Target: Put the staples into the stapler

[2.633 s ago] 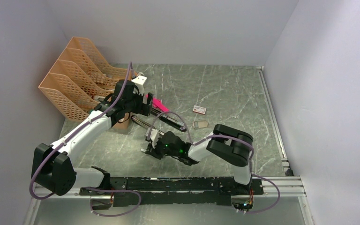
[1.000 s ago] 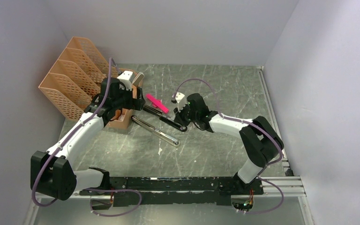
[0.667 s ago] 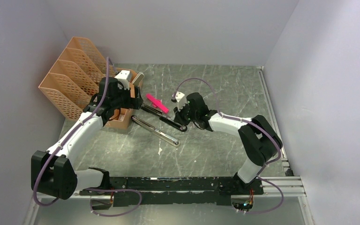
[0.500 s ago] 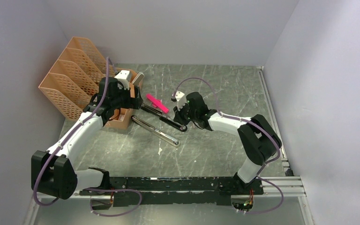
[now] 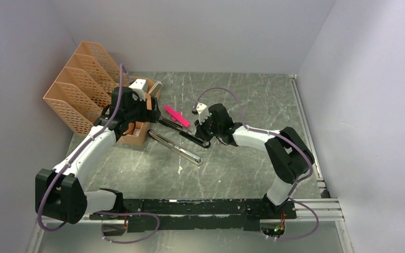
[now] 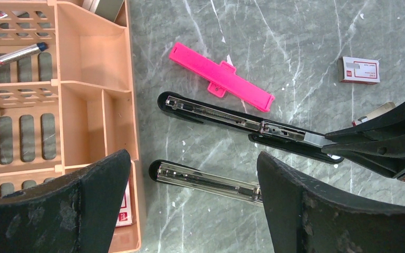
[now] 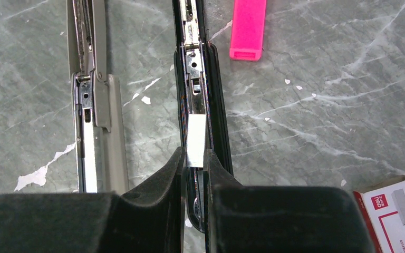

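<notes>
The black stapler (image 5: 184, 133) lies open on the table, its silver rail facing up; it also shows in the left wrist view (image 6: 232, 118) and the right wrist view (image 7: 195, 79). My right gripper (image 7: 194, 158) is shut on a short silvery strip of staples (image 7: 196, 141) and holds it in line with the rail, at the stapler's near end. The strip also shows in the left wrist view (image 6: 315, 138). The white staple box with red print (image 6: 358, 70) lies beyond the stapler. My left gripper (image 6: 192, 155) is open and empty, above the stapler's left end.
A second open stapler, grey and silver, lies roughly parallel to the black stapler. A pink plastic piece (image 5: 176, 116) lies on its far side. An orange desk organiser (image 6: 95, 63) and orange file racks (image 5: 79, 89) stand at the left.
The right arm swung from the near middle of the table up to the stapler with the strip. Over the last second both arms have barely moved.
</notes>
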Robot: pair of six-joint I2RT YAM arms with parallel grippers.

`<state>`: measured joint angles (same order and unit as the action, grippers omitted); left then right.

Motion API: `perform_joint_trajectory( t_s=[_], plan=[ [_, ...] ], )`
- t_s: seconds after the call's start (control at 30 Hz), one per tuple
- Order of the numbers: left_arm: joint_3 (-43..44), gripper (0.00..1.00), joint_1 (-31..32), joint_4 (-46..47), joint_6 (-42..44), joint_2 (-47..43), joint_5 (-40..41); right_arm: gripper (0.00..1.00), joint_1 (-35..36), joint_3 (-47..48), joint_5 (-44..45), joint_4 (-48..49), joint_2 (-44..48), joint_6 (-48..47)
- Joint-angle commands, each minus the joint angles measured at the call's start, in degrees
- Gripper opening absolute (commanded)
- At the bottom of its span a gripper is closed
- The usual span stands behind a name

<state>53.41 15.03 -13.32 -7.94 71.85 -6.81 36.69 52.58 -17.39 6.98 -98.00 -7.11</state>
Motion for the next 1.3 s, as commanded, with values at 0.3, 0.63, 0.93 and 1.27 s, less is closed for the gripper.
perform_joint_trajectory(
  t_s=[0.3, 0.63, 0.93, 1.27],
  plan=[
    [-0.5, 0.94, -0.6, 1.9, -0.4, 0.0, 0.5, 0.0, -0.4, 1.9, 0.6, -1.6, -1.2, -0.1],
    [-0.5, 0.94, -0.7, 2.0, -0.3, 0.2, 0.4, 0.0, -0.4, 2.6, 0.8, -3.0, -1.9, -0.7],
    [-0.5, 0.94, -0.7, 2.0, -0.4, 0.2, 0.4, 0.0, -0.4, 3.5, 1.2, -4.6, -2.4, -1.5],
    [-0.4, 0.94, -0.7, 2.0, -0.3, 0.3, 0.3, 0.0, -0.4, 4.2, 2.0, -6.2, -2.4, -2.5]
  ],
)
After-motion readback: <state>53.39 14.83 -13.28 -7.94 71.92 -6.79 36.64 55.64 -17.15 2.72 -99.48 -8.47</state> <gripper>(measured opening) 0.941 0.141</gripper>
